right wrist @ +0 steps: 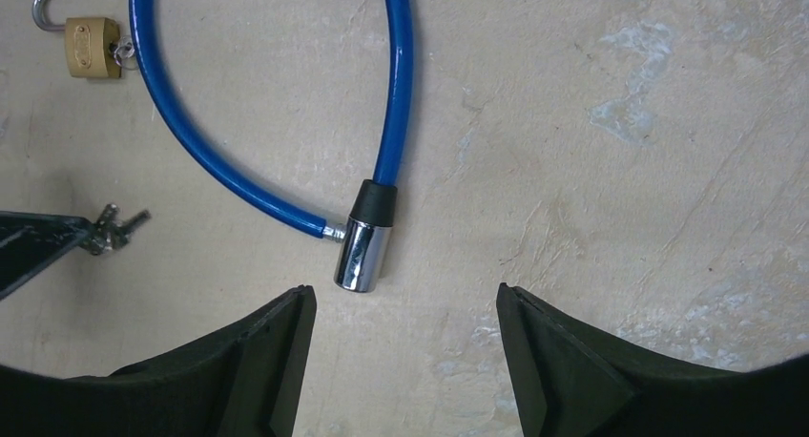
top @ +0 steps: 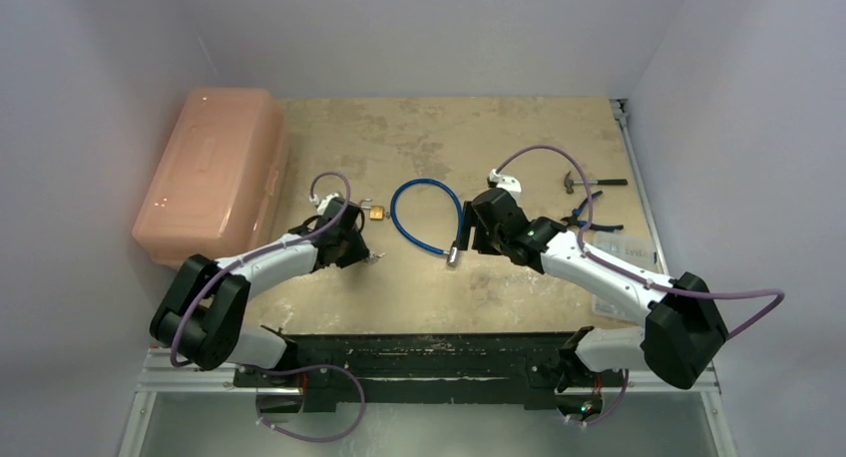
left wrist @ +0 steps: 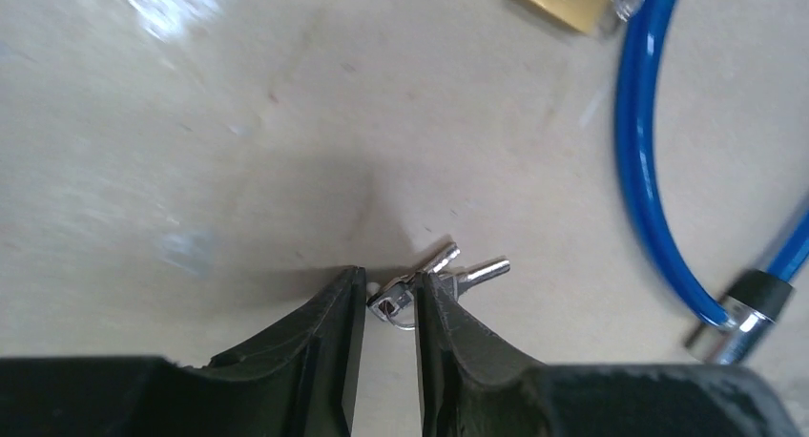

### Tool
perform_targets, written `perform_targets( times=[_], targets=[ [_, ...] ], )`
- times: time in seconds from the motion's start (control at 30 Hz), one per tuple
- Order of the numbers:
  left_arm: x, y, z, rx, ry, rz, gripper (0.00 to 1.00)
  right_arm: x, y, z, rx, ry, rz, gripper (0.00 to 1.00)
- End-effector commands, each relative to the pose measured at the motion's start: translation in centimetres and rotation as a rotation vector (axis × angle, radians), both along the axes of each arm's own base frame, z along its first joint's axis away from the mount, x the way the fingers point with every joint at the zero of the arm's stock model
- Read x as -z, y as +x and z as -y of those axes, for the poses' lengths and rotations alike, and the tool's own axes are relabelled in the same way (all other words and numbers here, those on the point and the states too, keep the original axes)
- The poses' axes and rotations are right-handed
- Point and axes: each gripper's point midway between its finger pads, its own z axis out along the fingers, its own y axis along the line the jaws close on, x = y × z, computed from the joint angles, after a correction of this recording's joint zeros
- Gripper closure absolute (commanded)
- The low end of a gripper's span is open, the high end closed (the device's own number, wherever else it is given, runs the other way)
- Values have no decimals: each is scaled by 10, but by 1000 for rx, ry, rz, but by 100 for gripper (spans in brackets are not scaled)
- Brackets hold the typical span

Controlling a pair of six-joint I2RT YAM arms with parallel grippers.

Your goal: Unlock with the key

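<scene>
A small bunch of silver keys (left wrist: 448, 275) on a ring is held just over the beige table (top: 419, 297). My left gripper (left wrist: 391, 282) is shut on the key heads, and the two shafts stick out past its fingertips. The same keys (right wrist: 114, 229) show at the left edge of the right wrist view. A blue cable lock (top: 414, 218) curves between the arms, its chrome lock cylinder (right wrist: 363, 254) just ahead of my right gripper (right wrist: 404, 299), which is open and holds nothing. A brass padlock (right wrist: 91, 46) with its shackle raised sits beyond the keys.
A large pink plastic box (top: 214, 173) stands at the far left of the table. A hammer (top: 589, 183) and blue-handled pliers (top: 589, 218) lie at the right, near a clear plastic case (top: 624, 247).
</scene>
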Motion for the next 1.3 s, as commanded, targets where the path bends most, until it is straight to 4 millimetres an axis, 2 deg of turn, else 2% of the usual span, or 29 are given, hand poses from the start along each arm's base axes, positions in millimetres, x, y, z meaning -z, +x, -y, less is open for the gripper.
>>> perform_targets(
  times=[0.0, 0.1, 0.23, 0.3, 0.37, 0.47, 0.63, 0.73, 0.8, 0.87, 0.97, 1.03, 1.17, 1.27],
  targets=[
    [12, -31, 33, -71, -147, -92, 71, -15, 8, -2, 0, 6, 53, 23],
    [5, -37, 60, -59, -213, -81, 69, -14, 6, 2, 5, -3, 56, 23],
    [-18, -43, 90, 13, -209, -28, 51, -14, 4, 4, 7, -3, 58, 23],
    [-30, -46, 98, 61, -176, 6, 43, -15, 4, 4, 6, 1, 58, 23],
    [-37, -49, 96, 111, -125, 27, 39, -15, 4, 4, 5, 1, 57, 23],
    [-49, -44, 80, 177, 13, 73, 39, -15, 4, 3, 3, 3, 55, 23],
    [-53, -42, 49, 191, 183, 97, 40, -14, 3, 0, -1, 10, 46, 23],
    [-50, -40, 44, 169, 204, 102, 44, -13, 4, -1, -13, 6, 50, 23],
    [-48, -39, 44, 154, 204, 103, 45, -16, 3, -12, -84, 36, 64, 25],
    [-52, -36, 44, 148, 208, 118, 46, -28, -1, -35, -215, 119, 106, 26],
    [-78, -26, 35, 142, 244, 188, 44, -43, -16, -65, -381, 214, 148, 26],
    [-104, -20, 23, 135, 288, 246, 42, -50, -24, -80, -430, 221, 156, 26],
    [-155, -14, -18, 100, 393, 341, 36, -49, -27, -104, -459, 177, 135, 27],
    [-187, -14, -51, 63, 444, 413, 24, -42, -30, -125, -481, 166, 107, 30]
  ],
)
